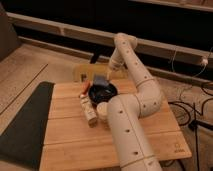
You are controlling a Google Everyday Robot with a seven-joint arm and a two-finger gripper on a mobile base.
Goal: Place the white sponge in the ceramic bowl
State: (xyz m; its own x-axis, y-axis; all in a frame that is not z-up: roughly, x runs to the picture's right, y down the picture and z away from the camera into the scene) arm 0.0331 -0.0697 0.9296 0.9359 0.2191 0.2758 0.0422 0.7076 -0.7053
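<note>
1. Over the far side of the wooden table (150, 127) hangs the gripper (104, 76), at the end of the cream arm (135, 95).
2. Whether it grips anything, I cannot tell.
3. Just below the gripper sits the white sponge (99, 81), bluish, above the far rim of the ceramic bowl (103, 92); whether it touches the rim is unclear.
4. Nearer than the bowl, below the gripper, stands a cream cup (103, 111).
5. Down and left of the gripper lies a tall cream carton (88, 110).
</note>
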